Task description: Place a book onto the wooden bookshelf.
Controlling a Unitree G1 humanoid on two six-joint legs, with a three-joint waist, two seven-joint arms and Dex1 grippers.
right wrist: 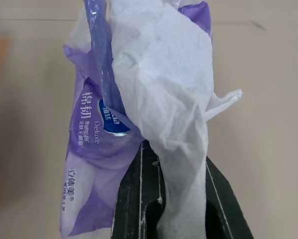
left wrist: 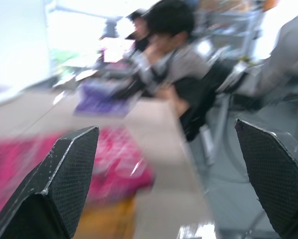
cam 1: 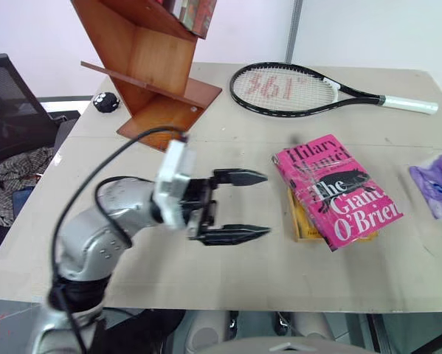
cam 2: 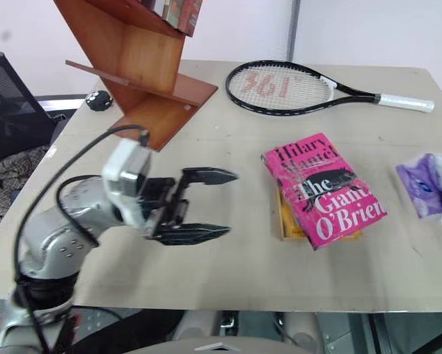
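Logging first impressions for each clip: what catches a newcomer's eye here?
The bright pink book lies on a yellow-orange book on the table, toward its right side. The left gripper hovers beside it with jaws wide open. The wooden bookshelf stands at the far left, a tennis racket beside it.

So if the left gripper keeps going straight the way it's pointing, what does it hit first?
Most likely the pink book. The left gripper, jaws open, points across the table toward it, with bare tabletop between. Its height over the table is unclear, so it might pass above the cover.
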